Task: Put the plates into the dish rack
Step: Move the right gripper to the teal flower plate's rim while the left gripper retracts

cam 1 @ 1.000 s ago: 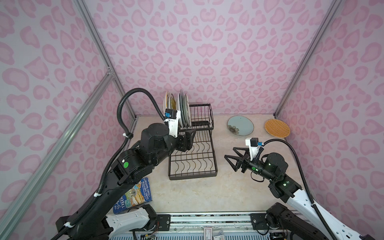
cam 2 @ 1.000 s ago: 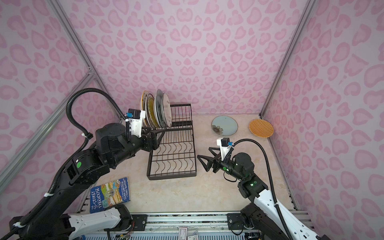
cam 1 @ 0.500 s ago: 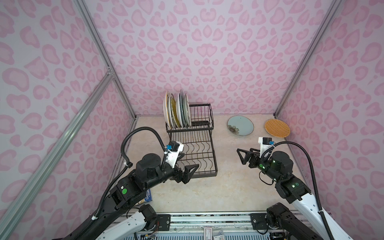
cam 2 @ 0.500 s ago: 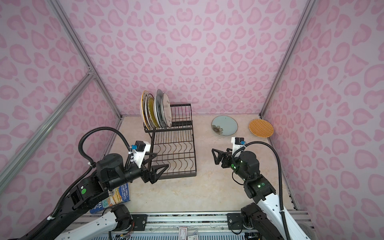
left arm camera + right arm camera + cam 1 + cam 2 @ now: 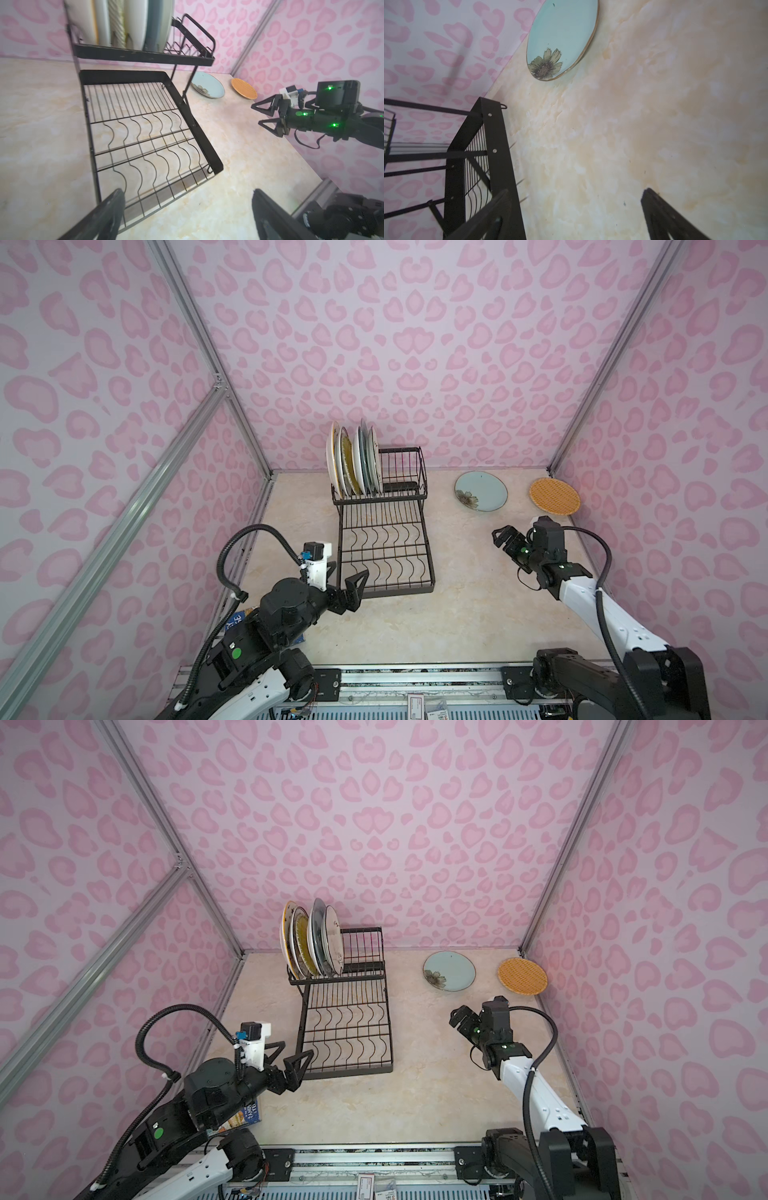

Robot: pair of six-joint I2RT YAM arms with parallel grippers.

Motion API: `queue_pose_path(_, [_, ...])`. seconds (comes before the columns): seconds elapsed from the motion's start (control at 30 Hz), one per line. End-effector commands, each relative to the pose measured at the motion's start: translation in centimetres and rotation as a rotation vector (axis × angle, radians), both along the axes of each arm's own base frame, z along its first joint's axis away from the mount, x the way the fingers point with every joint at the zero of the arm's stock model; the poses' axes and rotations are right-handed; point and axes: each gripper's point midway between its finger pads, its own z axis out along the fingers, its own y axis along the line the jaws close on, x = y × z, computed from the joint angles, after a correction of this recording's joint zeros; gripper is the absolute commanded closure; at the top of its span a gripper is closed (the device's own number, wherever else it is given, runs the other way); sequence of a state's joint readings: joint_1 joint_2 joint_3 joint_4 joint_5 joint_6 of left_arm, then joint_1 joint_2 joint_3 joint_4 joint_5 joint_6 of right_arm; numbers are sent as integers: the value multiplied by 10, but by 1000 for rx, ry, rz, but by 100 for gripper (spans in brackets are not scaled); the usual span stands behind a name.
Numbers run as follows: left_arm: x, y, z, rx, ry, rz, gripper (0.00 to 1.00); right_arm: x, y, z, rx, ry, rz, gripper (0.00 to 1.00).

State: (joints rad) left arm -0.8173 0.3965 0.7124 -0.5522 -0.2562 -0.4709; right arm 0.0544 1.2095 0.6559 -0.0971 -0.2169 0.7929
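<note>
The black dish rack (image 5: 386,594) (image 5: 349,1073) stands left of centre, its raised tier at the far end. Several plates (image 5: 355,460) (image 5: 311,942) stand upright in that tier. A pale blue flowered plate (image 5: 481,491) (image 5: 562,33) and an orange woven plate (image 5: 554,496) (image 5: 244,90) lie flat at the back right. My left gripper (image 5: 349,571) (image 5: 188,193) is open and empty over the rack's near left corner. My right gripper (image 5: 503,536) (image 5: 576,191) is open and empty, hovering right of the rack and short of the blue plate.
A small blue printed book (image 5: 249,1112) lies under my left arm at the front left. Pink patterned walls close in three sides. A metal rail (image 5: 415,676) runs along the front edge. Bare tabletop (image 5: 469,605) stretches between the rack and my right arm.
My left arm has drawn back from the raised tier of plates to the rack's near left corner. My right gripper has shifted right and farther back, toward the blue plate.
</note>
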Motion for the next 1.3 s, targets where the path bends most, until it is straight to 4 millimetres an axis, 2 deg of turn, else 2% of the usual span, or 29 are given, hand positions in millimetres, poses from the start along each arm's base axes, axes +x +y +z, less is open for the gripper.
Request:
queue_pose_path(0.0, [0, 31, -13, 13, 16, 138, 3, 25, -8, -3, 18, 4, -55, 4])
queue_pose_path(0.23, [-7, 53, -13, -34, -20, 206, 4, 81, -12, -32, 149, 97, -78, 11])
queue_pose_path(0.4, [-15, 50, -10, -83, -44, 162, 4, 115, -18, -49, 180, 118, -95, 14])
queue_pose_path(0.6, [-16, 59, -9, -111, -60, 196, 4, 147, -21, -61, 237, 114, -104, 20])
queue_pose_path(0.83, [-16, 59, -9, -112, -62, 195, 4, 169, -32, -73, 295, 102, -151, 31])
queue_pose_path(1.1, [-16, 60, -8, -117, -66, 198, 4, 183, -40, -87, 360, 67, -192, 44])
queue_pose_path(1.27, [-17, 60, -7, -122, -69, 196, 4, 190, -44, -94, 384, 55, -208, 48])
